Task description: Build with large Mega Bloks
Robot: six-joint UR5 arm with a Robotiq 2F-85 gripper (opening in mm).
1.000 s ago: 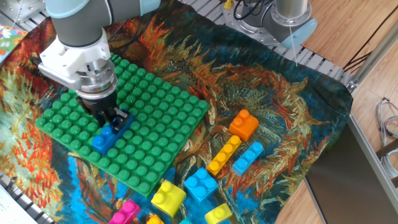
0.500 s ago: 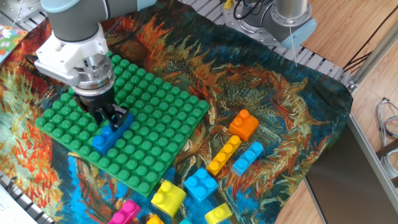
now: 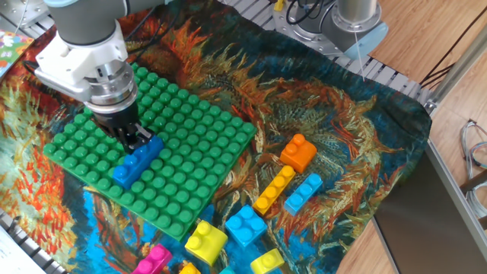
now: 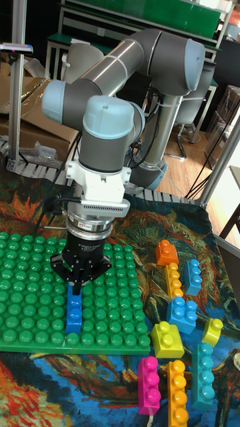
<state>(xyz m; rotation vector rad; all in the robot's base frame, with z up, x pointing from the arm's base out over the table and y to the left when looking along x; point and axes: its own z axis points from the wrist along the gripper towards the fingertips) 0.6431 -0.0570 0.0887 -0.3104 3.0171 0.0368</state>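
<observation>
Patterned tablecloth (image 3: pixel 342 114), wooden floor (image 3: pixel 449 30) — cardboard boxes (image 4: pixel 30 127)

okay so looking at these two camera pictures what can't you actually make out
- Gripper fingertips, both views: too dark and small to tell whether they touch the long blue brick.
- Brick's far end, tall fixed view: hidden behind the gripper body.
- Pink brick and neighbouring bricks, fixed view: cut off by the bottom edge.

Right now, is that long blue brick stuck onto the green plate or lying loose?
On the plate: the long blue brick sits flat on the green studded plate, aligned with its stud rows. Whether it is pressed home cannot be told.
</observation>
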